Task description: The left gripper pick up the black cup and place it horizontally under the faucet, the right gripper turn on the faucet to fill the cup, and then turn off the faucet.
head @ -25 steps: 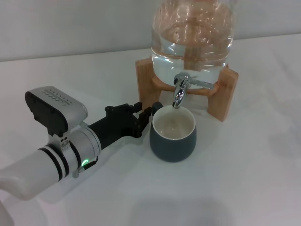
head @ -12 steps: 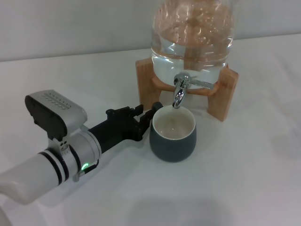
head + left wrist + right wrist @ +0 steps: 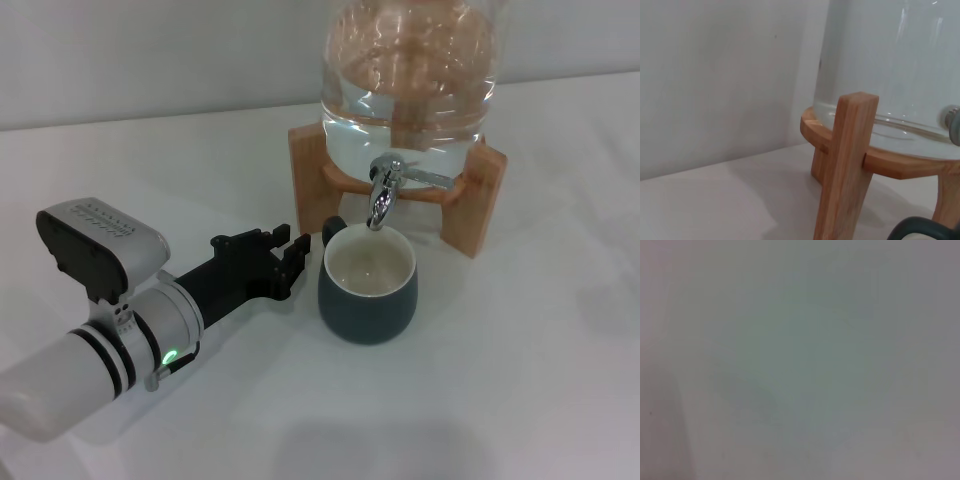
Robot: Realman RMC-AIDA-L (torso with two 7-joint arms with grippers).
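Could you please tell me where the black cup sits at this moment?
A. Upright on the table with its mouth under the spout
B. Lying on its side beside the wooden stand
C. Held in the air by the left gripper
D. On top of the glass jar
A: the black cup stands upright on the table, its open mouth below the faucet, while the left gripper is beside it, apart from the cup.
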